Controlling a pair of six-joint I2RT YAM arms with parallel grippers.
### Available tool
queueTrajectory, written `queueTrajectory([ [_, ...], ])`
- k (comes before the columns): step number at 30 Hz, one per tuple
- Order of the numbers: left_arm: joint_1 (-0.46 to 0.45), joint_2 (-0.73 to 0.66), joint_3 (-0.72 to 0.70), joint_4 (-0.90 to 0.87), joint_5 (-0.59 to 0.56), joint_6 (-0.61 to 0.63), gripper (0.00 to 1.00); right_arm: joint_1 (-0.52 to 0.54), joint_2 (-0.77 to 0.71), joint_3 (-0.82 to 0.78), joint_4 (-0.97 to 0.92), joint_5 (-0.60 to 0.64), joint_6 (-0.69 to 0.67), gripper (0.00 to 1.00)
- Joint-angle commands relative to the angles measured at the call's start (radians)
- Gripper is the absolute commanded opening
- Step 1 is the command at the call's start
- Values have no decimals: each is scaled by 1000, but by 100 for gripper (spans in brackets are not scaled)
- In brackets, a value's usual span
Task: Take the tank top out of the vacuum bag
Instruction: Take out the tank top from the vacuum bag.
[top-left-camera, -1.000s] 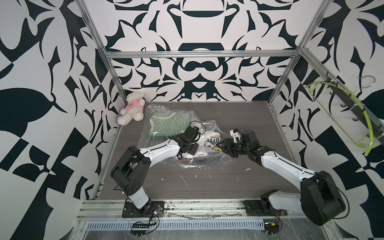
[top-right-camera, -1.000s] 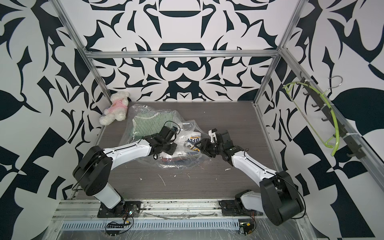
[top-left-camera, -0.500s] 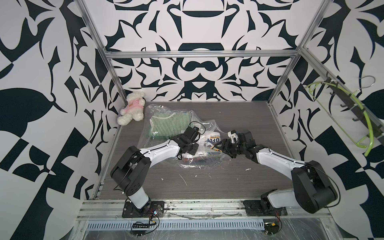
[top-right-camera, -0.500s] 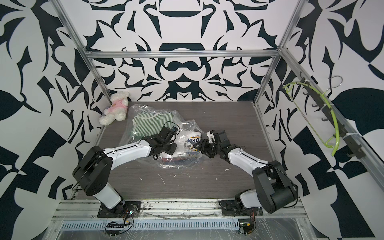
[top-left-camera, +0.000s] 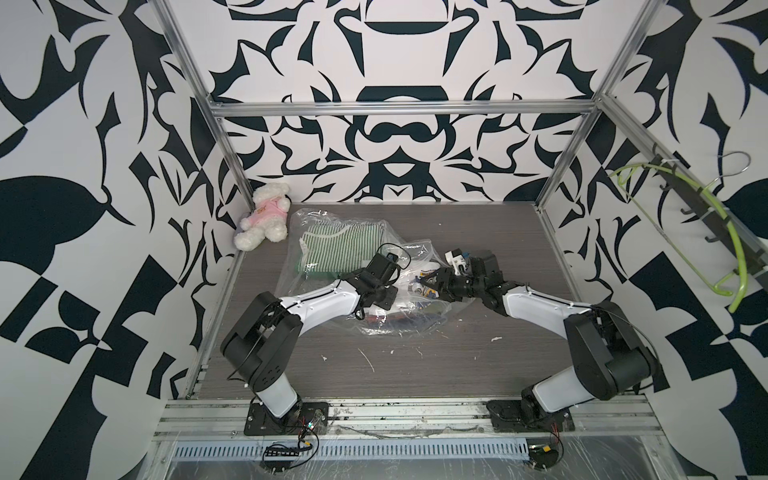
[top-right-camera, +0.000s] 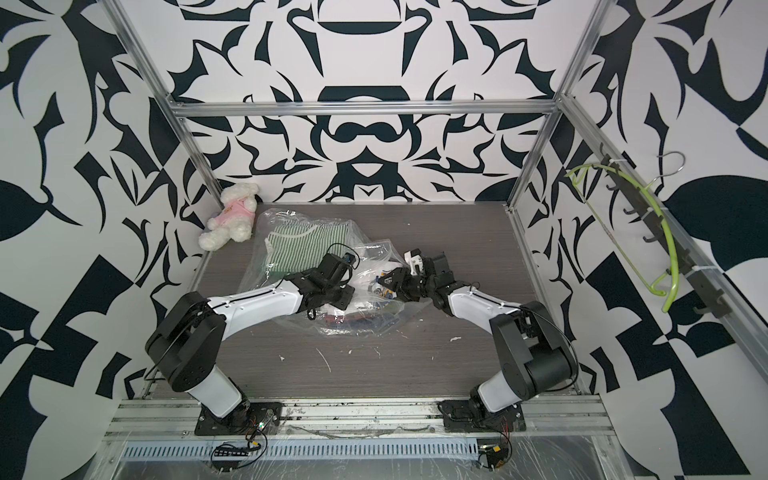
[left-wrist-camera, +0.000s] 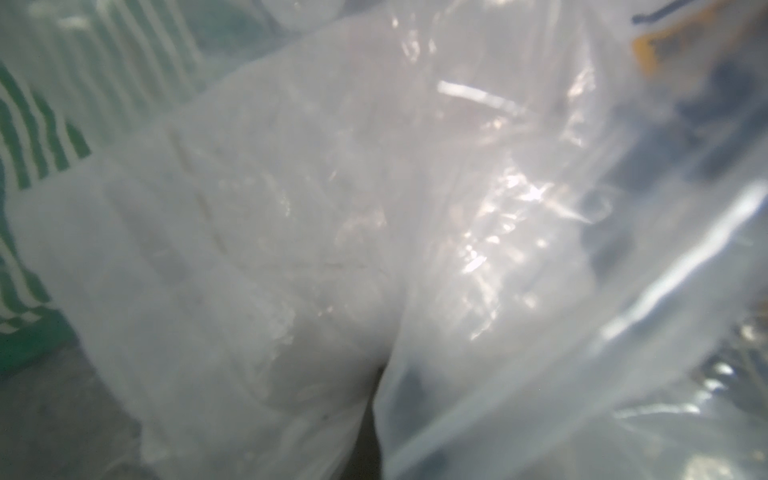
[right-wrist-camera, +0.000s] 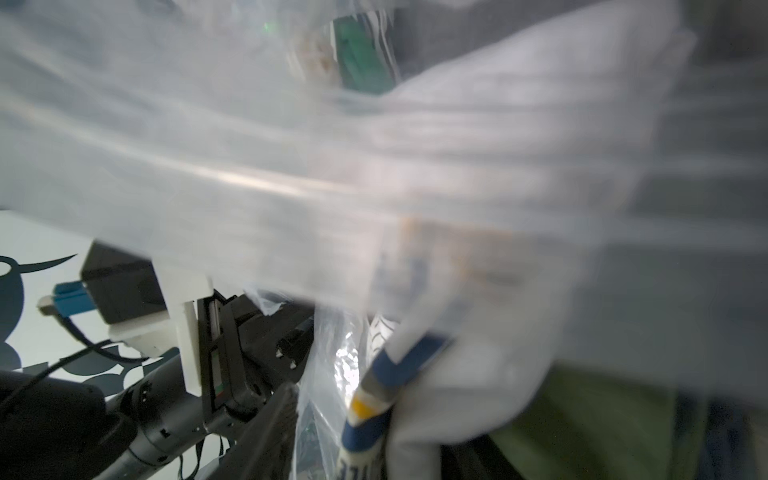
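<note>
The vacuum bag (top-left-camera: 411, 253) (top-right-camera: 374, 249) lies crumpled mid-table, clear and crinkly. A green-and-white striped tank top (top-left-camera: 340, 249) (top-right-camera: 303, 245) sits inside its far end, also at the left wrist view's edge (left-wrist-camera: 37, 137). My left gripper (top-left-camera: 383, 302) (top-right-camera: 338, 300) rests low on the bag's near half, shut on bunched plastic film (left-wrist-camera: 332, 208) that hides its jaws. My right gripper (top-left-camera: 422, 286) (top-right-camera: 384, 283) (right-wrist-camera: 374, 449) points left into the bag's right side and is open. A white cloth with blue and yellow bands (right-wrist-camera: 386, 374) lies between its fingers (right-wrist-camera: 266, 424).
A white teddy bear (top-left-camera: 266, 216) in a pink shirt leans in the back left corner. A green hanger (top-left-camera: 735, 249) hangs on the right wall rack. More small coloured clothes (top-left-camera: 399, 322) lie in the bag's near part. White flecks dot the dark wooden table (top-left-camera: 478, 361).
My right gripper has pushed a little farther left into the bag, its jaws spreading slightly. The left arm has stayed still.
</note>
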Motion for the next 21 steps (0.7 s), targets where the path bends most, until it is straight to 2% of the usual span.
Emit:
queueTrajectory([
  [1,-5,34,-37,-22,41,5,0,-4,38,45,48,7,-17,66],
  [8,-5,27,-42,-19,41,1,0,-35,125,93,-36,63,-37,70],
  [11,-5,22,-47,-15,40,-1,0,-42,137,104,-15,41,-42,72],
  [13,-6,23,-49,-14,42,-1,0,-41,140,111,43,-19,-45,66],
  [17,-5,23,-49,-9,42,0,0,-35,154,105,253,-216,-2,47],
  [19,-5,25,-50,-8,41,0,0,-36,155,97,310,-253,16,42],
  [21,-5,27,-50,-4,41,2,0,-35,152,99,262,-239,-17,42],
])
